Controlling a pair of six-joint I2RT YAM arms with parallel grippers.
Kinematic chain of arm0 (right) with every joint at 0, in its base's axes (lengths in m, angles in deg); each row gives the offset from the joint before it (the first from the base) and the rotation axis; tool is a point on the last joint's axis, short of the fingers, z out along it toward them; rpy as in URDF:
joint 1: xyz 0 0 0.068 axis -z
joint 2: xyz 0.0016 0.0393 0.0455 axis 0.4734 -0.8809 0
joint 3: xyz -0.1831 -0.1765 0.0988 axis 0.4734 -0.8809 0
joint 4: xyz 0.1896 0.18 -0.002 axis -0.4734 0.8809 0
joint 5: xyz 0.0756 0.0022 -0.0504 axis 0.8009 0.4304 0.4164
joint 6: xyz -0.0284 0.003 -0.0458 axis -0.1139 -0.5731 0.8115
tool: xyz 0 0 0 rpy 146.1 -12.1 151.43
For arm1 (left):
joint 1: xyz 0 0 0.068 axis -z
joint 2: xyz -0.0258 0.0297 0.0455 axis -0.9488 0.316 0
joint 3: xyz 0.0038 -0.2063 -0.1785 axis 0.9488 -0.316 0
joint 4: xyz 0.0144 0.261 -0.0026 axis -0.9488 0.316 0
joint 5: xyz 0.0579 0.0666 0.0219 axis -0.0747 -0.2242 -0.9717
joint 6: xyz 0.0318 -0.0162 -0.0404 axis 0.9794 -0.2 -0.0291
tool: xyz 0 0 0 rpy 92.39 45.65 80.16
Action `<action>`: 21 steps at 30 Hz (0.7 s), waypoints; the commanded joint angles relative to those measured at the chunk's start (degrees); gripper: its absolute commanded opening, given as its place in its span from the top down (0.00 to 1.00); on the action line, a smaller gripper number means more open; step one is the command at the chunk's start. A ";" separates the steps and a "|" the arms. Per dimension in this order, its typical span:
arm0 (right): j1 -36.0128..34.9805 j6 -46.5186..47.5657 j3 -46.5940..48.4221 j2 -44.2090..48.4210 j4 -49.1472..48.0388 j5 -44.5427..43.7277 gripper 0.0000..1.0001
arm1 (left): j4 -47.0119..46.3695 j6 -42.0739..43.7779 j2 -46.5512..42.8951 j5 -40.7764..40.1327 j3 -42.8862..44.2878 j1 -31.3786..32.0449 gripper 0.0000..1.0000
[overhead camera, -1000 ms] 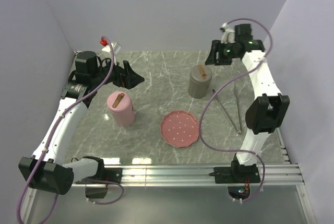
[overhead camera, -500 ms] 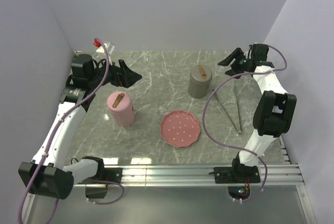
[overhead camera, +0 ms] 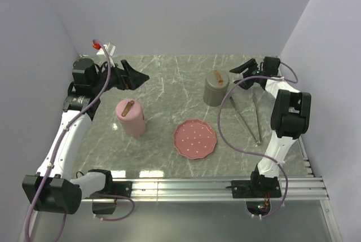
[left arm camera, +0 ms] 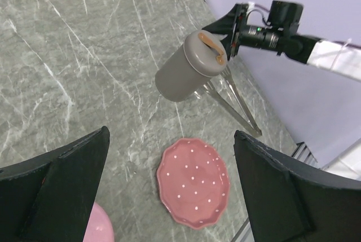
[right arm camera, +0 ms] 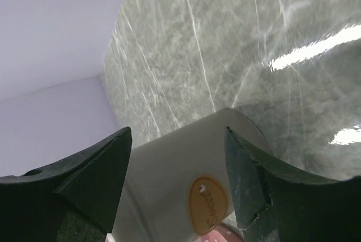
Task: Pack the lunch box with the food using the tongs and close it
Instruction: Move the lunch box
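Observation:
Two lidded cylindrical containers stand on the table: a grey one with a tan strap and a pink one; which one is the lunch box I cannot tell. The tongs lie flat on the table right of the grey container. No food shows; the pink dotted plate is bare. My left gripper hovers open above the back left, over the pink container. My right gripper is open just right of the grey container, holding nothing. The tongs lie untouched.
The pink plate sits front of centre. Pale walls close in at the back and on both sides. A purple cable from the right arm loops down beside the tongs. A metal rail runs along the near edge.
My right arm has swung right and come down, so its gripper now points at the grey container from the right. My left gripper has drawn back slightly to the left.

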 commanded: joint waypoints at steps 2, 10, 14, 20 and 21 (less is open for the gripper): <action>-2.97 -3.67 -2.03 -0.74 -5.68 2.79 0.26 | -3.03 -2.54 0.99 1.77 -0.09 -0.99 0.03; -10.69 -5.95 -5.46 0.40 -6.30 2.79 0.26 | -3.73 -3.95 1.52 2.74 -1.05 -2.66 0.03; -14.04 -7.27 -6.69 1.02 -6.47 2.88 0.26 | -3.82 -4.39 1.69 3.26 -1.23 -3.28 0.03; -18.96 -8.86 -8.98 1.55 -8.50 3.32 0.26 | -4.52 -5.35 1.69 4.14 -2.02 -4.24 0.03; -19.49 -8.51 -8.89 1.37 -8.41 3.23 0.25 | -4.52 -5.35 1.78 4.23 -2.11 -4.51 0.03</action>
